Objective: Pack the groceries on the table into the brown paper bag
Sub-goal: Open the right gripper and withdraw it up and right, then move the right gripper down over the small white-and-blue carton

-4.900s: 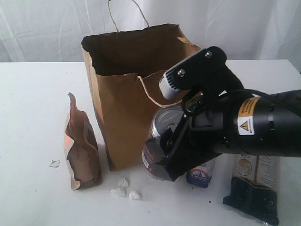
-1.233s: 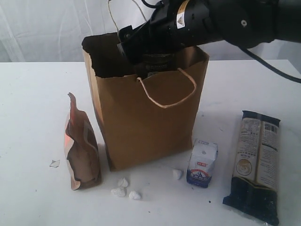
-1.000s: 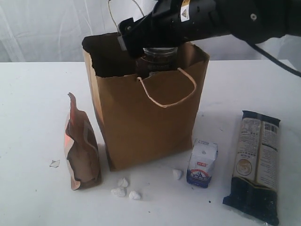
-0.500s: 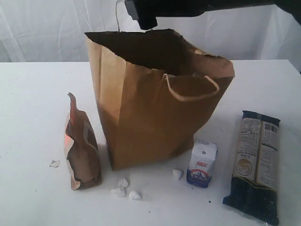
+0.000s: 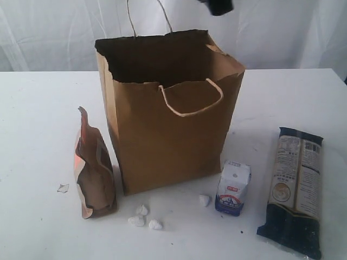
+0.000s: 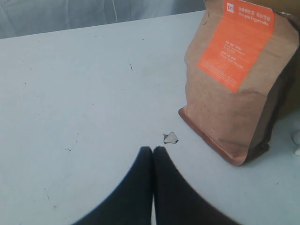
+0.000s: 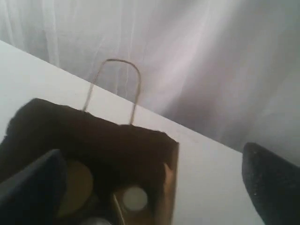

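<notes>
**Groceries split between bag and counter**

Brown paper bag stands upright and open near the middle of the white counter, one twisted cord handle raised at the back and the other hanging down its front face. Seen from above in the right wrist view, a gold lid and a white cap lie side by side in its dark interior.

The right end effector hangs above the bag's mouth, fingers spread wide and holding nothing. In the exterior view only a dark tip of it shows at the upper edge.

The brown pouch with the orange top stands just left of the bag. The small white-blue carton stands by the bag's front right corner. The long dark noodle packet lies flat further right. A few white crumbs sit in front of the bag.

The left end effector is well above the counter, fingers pressed together and empty, away from the small paper scrap and the pouch's base.
</notes>
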Controlling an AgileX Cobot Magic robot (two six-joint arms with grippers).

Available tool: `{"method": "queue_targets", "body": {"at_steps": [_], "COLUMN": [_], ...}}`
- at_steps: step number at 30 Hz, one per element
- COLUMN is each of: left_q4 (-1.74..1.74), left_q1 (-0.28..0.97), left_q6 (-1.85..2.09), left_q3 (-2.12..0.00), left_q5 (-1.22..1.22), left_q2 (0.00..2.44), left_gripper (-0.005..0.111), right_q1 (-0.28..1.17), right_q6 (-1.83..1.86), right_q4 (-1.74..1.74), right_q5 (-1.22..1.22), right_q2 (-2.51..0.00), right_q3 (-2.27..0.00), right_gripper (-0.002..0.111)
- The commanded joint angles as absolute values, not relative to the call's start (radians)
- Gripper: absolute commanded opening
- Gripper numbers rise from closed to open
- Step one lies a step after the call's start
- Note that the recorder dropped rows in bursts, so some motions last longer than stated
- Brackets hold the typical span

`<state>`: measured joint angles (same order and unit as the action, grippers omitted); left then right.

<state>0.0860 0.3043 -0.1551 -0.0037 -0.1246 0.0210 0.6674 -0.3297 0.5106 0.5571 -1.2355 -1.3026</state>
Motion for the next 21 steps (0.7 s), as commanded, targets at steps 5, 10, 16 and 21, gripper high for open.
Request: {"method": "queue_targets", "body": {"at_steps": [5, 10, 16, 21], "left_q4": [0.083, 0.083, 0.083, 0.083], "left_q1": [0.301, 0.301, 0.301, 0.301], "left_q6": [-0.158, -0.158, -0.158, -0.158], "left_q3": [0.0, 0.0, 0.0, 0.0], "left_q5": [-0.127, -0.127, -0.127, -0.127], "left_q2": [0.012, 0.012, 0.012, 0.012], "left_gripper": [0.001, 0.001, 0.001, 0.001], "right_q1": [0.614, 0.614, 0.614, 0.616], "right_q6": [-0.412, -0.414, -0.501, -0.446], "right_q4": [0.575, 0.526, 0.366, 0.218], "right_q5": [1.088, 1.207, 1.087, 1.003], "right_q2": [-1.01, -0.893, -0.88, -0.889], "right_q3": [-1.252, -1.079, -0.896, -0.811], "right_gripper": [0.077, 0.077, 0.077, 0.077]}}
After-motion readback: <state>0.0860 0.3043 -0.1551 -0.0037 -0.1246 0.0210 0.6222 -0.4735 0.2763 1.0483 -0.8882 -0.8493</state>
